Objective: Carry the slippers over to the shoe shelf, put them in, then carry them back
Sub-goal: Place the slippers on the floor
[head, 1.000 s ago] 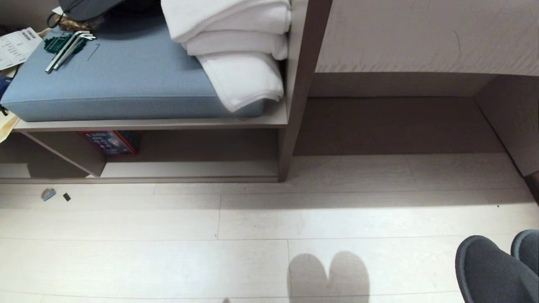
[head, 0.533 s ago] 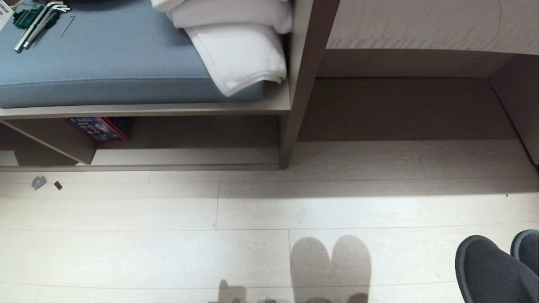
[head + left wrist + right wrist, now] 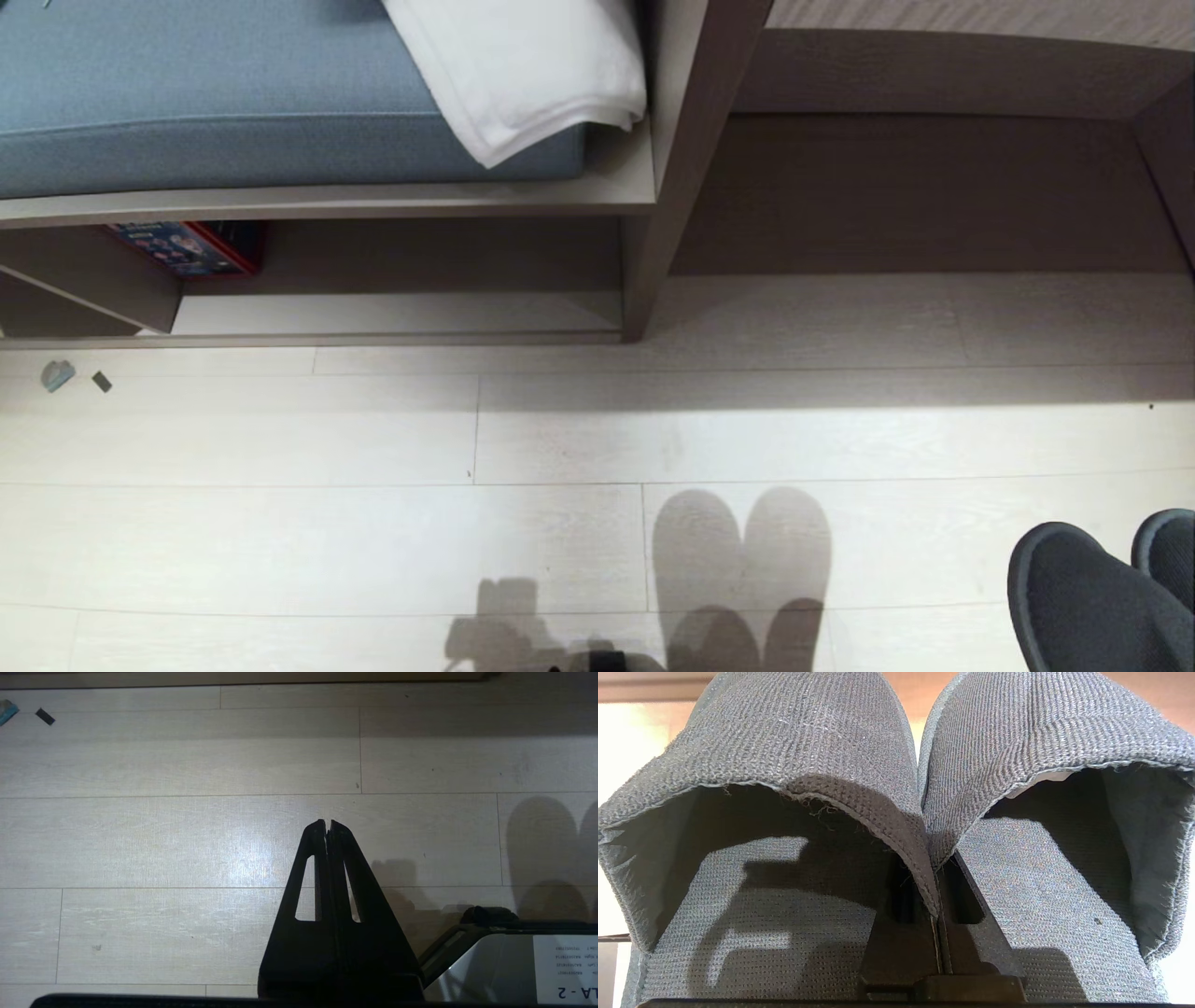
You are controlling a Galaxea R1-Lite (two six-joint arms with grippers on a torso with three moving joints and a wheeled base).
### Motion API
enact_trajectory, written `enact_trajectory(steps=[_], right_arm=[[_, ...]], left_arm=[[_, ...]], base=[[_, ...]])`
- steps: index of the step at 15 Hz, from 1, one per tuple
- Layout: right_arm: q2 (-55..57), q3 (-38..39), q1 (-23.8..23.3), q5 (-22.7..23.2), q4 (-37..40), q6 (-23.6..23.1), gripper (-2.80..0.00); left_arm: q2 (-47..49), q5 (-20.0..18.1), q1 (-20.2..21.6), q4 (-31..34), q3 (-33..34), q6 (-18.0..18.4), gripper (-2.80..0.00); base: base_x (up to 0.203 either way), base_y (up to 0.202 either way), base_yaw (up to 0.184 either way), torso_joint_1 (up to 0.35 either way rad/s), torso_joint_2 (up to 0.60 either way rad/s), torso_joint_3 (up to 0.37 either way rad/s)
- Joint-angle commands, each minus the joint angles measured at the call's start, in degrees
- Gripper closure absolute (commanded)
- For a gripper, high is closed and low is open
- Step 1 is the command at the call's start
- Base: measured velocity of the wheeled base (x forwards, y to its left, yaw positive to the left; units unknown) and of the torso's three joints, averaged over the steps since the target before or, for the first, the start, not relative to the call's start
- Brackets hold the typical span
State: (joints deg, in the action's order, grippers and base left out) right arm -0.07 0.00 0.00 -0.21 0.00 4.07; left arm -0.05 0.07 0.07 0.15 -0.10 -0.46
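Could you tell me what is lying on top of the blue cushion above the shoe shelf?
A folded white towel drapes over the blue cushion at its right end; the rest of its top runs out of view.

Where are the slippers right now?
The slippers are off the floor at the lower right of the head view, pinched together by their inner strap edges in the right pincer, short of the shoe shelf.

Slippers: dark grey knit pair, side by side, inner strap edges pressed together; toes show at the head view's lower right, held off the floor. Shoe shelf: taupe, low compartments split by an upright panel, well apart from the slippers.
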Motion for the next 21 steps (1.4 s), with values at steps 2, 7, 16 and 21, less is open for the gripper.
enact_trajectory(steps=[2,7,16,21], right_arm=[[-0.01,0.0,0.0,-0.05,0.0,0.67,0.0],[-0.01,0.0,0.0,-0.62,0.03,0.29,0.0],[-0.01,0.0,0.0,-0.58,0.0,-0.29,0.0],[-0.01,0.0,0.0,-0.58,0.0,-0.29,0.0]], left_arm=[[0.05,0.01,0.01,0.03,0.01,-0.06,0.0],[0.05,0.01,0.01,0.03,0.01,-0.06,0.0],[0.05,0.01,0.01,0.03,0.01,0.02,0.0],[0.05,0.01,0.01,0.03,0.01,0.02,0.0]], base=[[0.0,0.0,0.0,0.003,0.0,-0.202],[0.0,0.0,0.0,0.002,0.0,-0.199],[0.0,0.0,0.0,0.0,0.0,-0.196],[0.0,0.0,0.0,0.004,0.0,-0.198]])
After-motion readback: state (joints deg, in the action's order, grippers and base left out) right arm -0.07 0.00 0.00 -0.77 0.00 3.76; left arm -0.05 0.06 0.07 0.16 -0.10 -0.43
